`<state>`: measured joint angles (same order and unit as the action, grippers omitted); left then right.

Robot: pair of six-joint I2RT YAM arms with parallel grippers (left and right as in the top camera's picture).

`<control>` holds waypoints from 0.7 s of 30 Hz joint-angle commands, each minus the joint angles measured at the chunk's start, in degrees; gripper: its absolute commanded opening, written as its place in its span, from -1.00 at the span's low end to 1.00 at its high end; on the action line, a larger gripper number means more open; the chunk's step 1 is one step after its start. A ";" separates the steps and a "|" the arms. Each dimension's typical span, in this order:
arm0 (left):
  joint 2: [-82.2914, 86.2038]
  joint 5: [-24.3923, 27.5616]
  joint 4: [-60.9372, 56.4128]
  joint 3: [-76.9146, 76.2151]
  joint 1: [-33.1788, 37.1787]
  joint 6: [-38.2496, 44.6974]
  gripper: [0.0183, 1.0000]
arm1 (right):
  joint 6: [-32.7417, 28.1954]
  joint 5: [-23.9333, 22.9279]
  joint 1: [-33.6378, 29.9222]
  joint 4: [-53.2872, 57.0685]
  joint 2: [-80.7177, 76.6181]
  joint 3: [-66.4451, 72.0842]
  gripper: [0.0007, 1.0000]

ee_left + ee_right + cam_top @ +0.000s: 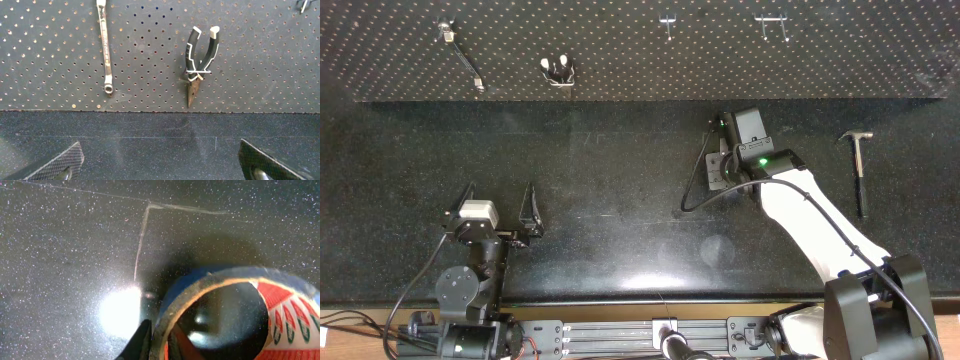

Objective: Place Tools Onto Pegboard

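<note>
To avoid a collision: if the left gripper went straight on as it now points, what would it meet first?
Probably the black perforated pegboard, in the bare stretch between the hanging silver wrench and the black-and-white-handled pliers; the speckled black worktop before it looks free.

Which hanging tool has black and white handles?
The pliers, hanging nose down from their hook. The wrench beside them is plain silver metal all over.

The black left arm sits folded low by its base, the left pincer spread wide, its fingers level. The white-clad right arm stretches forward, wrist tipped down, the right pincer nipped on the wall of a blue tape roll.
</note>
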<state>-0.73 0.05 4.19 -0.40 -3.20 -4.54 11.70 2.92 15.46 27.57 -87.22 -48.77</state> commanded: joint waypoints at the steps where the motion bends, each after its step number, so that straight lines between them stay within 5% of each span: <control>1: 0.52 0.00 0.39 0.09 -0.20 0.70 0.99 | 0.09 -0.98 -0.17 -0.63 -0.55 -0.87 -0.80; 21: 0.52 0.00 0.39 0.09 -0.20 0.70 0.99 | 0.11 -0.96 -0.17 -0.87 -0.55 -0.87 -0.85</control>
<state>-0.73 0.05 4.21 -0.40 -3.20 -4.54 11.73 2.87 15.46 26.98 -87.22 -48.77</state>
